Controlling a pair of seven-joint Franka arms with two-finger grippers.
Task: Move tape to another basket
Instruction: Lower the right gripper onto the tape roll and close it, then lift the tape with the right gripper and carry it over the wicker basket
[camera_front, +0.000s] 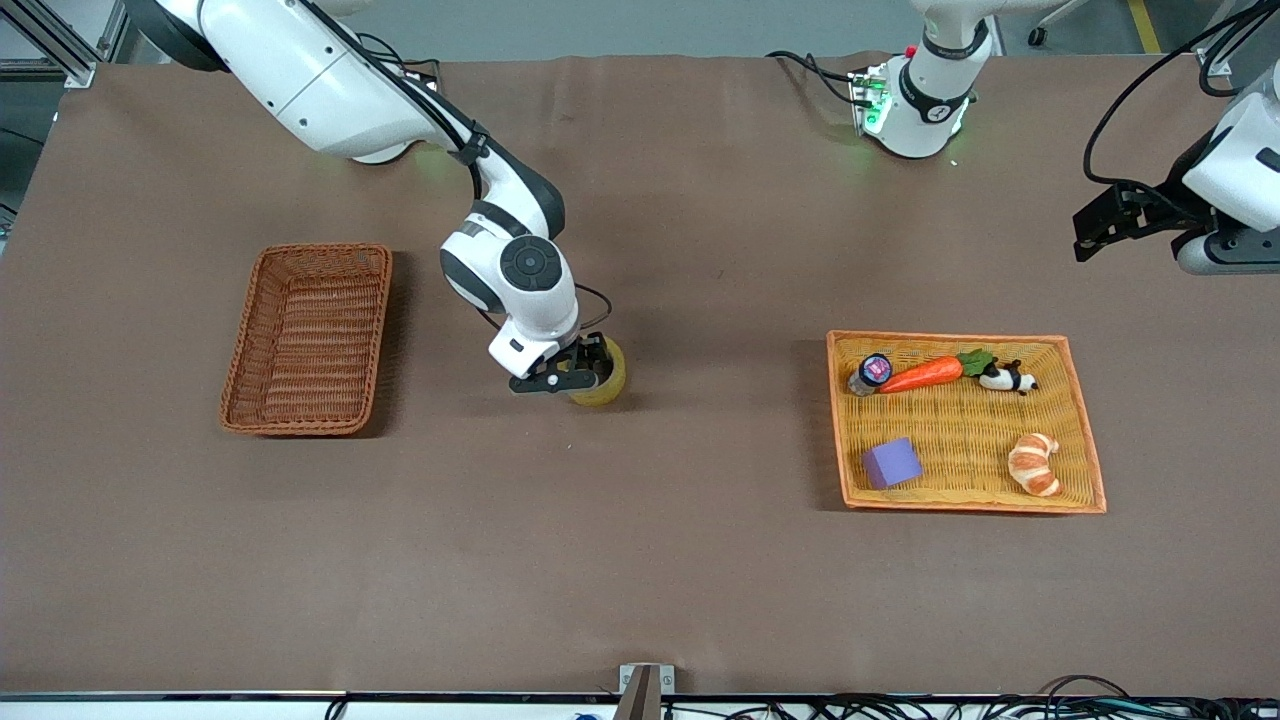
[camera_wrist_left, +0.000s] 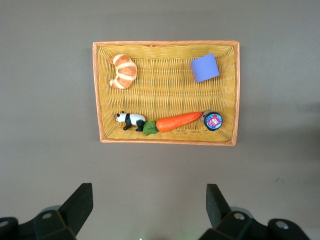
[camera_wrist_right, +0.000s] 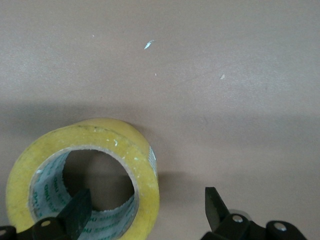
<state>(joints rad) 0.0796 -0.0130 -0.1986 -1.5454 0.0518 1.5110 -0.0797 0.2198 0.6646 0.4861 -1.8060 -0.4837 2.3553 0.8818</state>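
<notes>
Currently the right arm reaches out from its base and bends down steeply at the wrist, bringing the right gripper (camera_front: 578, 372) low over the bare table, between the basket (camera_front: 307, 339) and the shallow orange-yellow tray (camera_front: 965, 421). Its jaws are spread; in the right wrist view one finger (camera_wrist_right: 77, 211) sits inside the hole of the tape (camera_wrist_right: 82, 180) and the other stands outside the roll, so the fingers straddle the ring's wall without clamping it. The tape (camera_front: 603, 375) lies flat on the table, well apart from the basket, which lies toward the right arm's end.

The left arm waits, its left gripper (camera_wrist_left: 147, 207) held high over the tray with jaws parted, looking down on a croissant (camera_wrist_left: 123, 71), purple block (camera_wrist_left: 204, 67), carrot (camera_wrist_left: 177, 121), toy panda (camera_wrist_left: 130, 120) and small round tin (camera_wrist_left: 213, 121).
</notes>
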